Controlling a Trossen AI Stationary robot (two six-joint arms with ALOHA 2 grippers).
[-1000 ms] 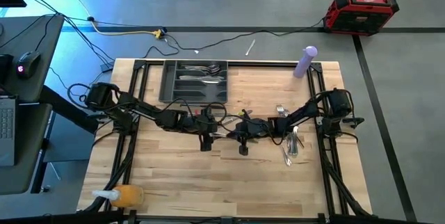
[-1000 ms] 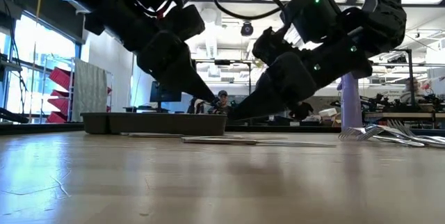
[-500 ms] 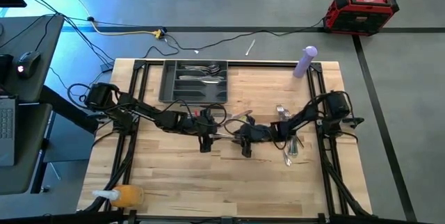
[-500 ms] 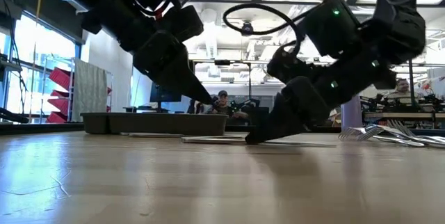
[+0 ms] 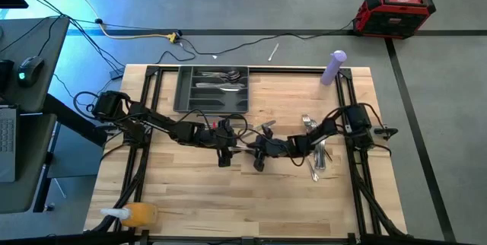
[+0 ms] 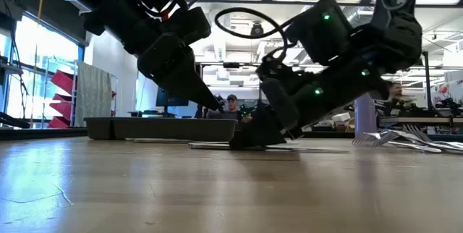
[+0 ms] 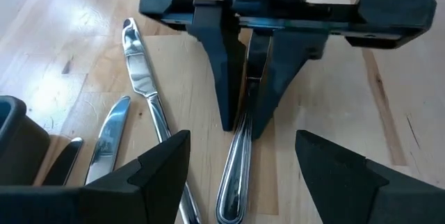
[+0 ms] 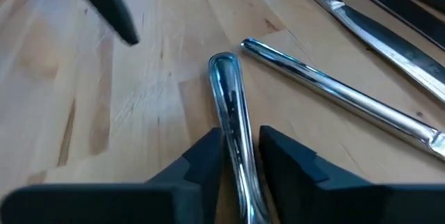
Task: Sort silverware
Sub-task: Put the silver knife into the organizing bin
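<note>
Right fingers (image 8: 240,156) closing around utensil handle (image 8: 233,116), its head hidden; left fingers (image 7: 240,175) apart.

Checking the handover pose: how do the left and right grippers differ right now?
The left gripper stands wide open and empty; the right gripper has its fingers close around a piece of silverware. In the high view the left gripper sits nearer the table's middle left, the right gripper beside it. Both are low over the table, facing each other.
</note>
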